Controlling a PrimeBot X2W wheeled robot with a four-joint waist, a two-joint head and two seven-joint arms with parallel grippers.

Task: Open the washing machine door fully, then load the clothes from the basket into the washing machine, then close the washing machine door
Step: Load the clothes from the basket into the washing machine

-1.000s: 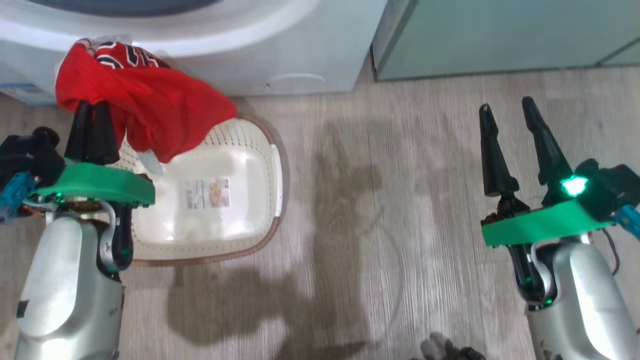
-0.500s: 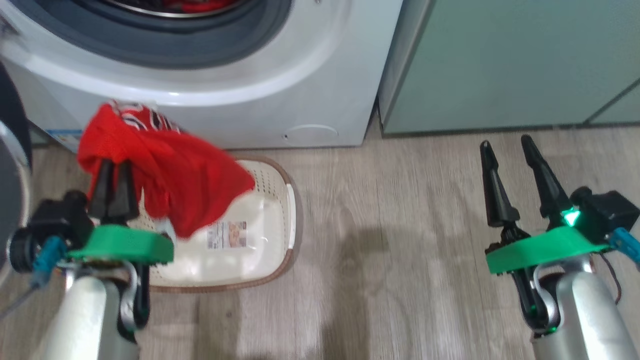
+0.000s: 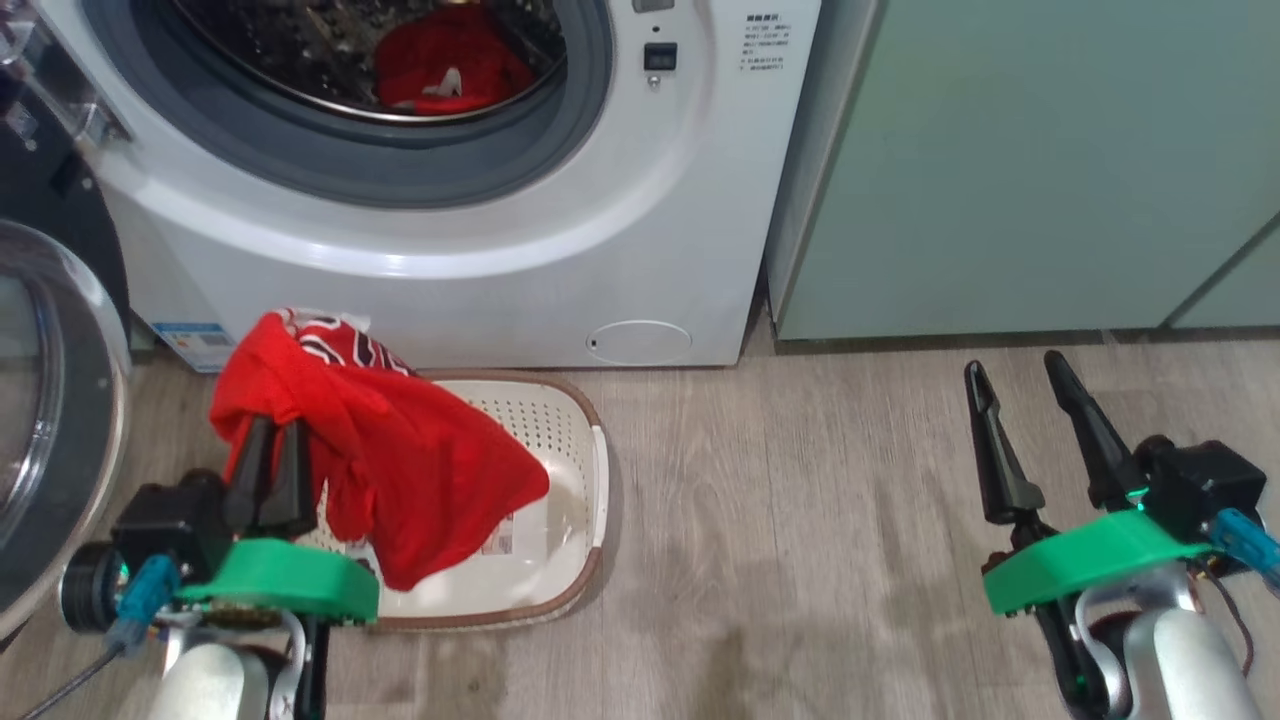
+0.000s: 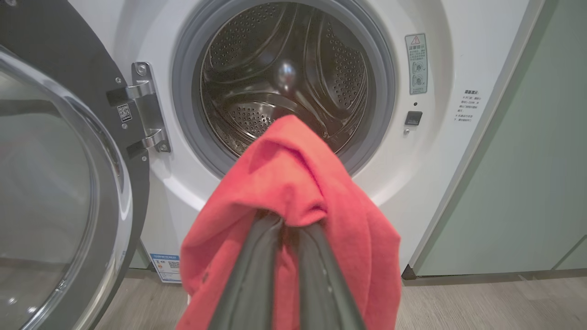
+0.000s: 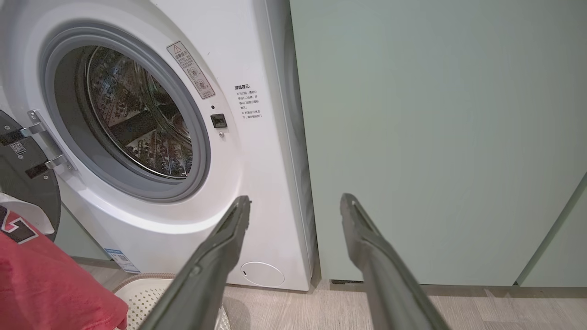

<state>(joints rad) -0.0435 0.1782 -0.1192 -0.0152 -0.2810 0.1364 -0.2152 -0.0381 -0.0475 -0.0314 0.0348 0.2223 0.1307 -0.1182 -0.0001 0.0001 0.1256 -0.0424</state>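
Observation:
My left gripper (image 3: 280, 432) is shut on a red garment (image 3: 400, 480) with white trim, which hangs over the left part of the cream basket (image 3: 565, 470). In the left wrist view the garment (image 4: 284, 174) drapes over the left gripper (image 4: 289, 222), in front of the washing machine's steel drum (image 4: 284, 78). The washing machine (image 3: 620, 230) stands open, its door (image 3: 50, 420) swung out to the left. Another red garment (image 3: 450, 60) lies inside the drum. My right gripper (image 3: 1013, 363) is open and empty over the floor on the right; in its own wrist view the right gripper (image 5: 296, 200) faces the machine's right edge.
A pale green cabinet (image 3: 1000, 170) stands directly right of the machine. The round filter cap (image 3: 638, 342) and a blue sticker (image 3: 195, 340) sit low on the machine's front. Wood floor (image 3: 800, 520) stretches between the basket and my right arm.
The head camera has tilted up, bringing the open drum and the door into view. My left gripper still holds the red garment above the basket. The right gripper stays open.

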